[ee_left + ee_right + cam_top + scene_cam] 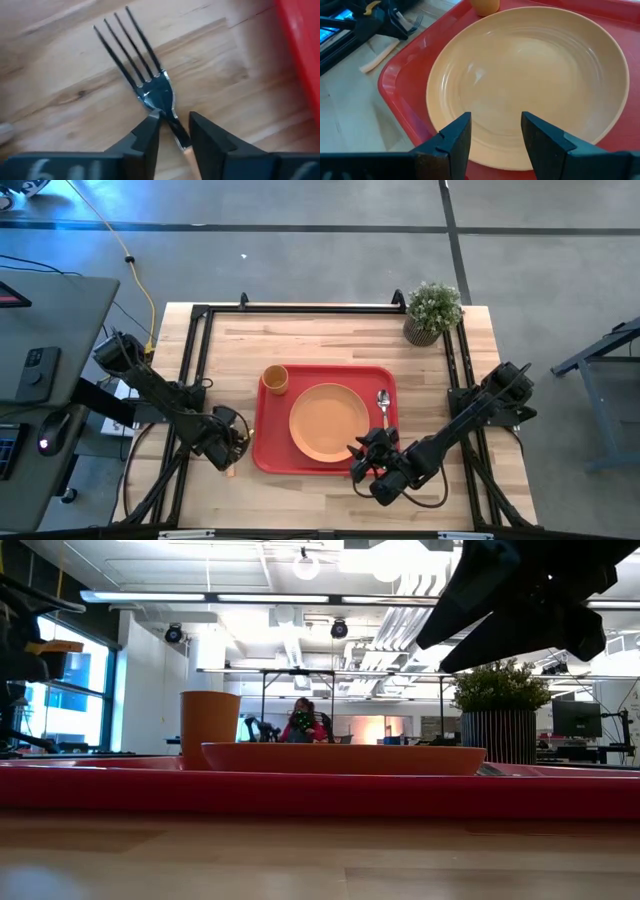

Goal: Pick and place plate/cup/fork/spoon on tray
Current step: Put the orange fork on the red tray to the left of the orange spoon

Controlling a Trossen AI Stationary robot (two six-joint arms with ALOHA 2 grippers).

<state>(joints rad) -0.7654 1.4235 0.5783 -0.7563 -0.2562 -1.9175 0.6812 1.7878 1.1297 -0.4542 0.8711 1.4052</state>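
Note:
The red tray (264,455) lies at the table's middle. On it sit the orange plate (328,420), the cup (275,379) at its far left corner, and the spoon (383,402) along its right side. The fork (150,85) lies flat on the wood just left of the tray. My left gripper (174,131) is low over it, open, with one finger on either side of the fork's neck, where the metal meets the orange handle (192,165). My right gripper (496,135) is open and empty, just above the plate's near rim (485,155).
A potted plant (432,312) stands at the table's far right corner. Black frame rails (200,350) run along the table's left, right and far sides. Bare wood (330,340) lies between the tray and the far rail.

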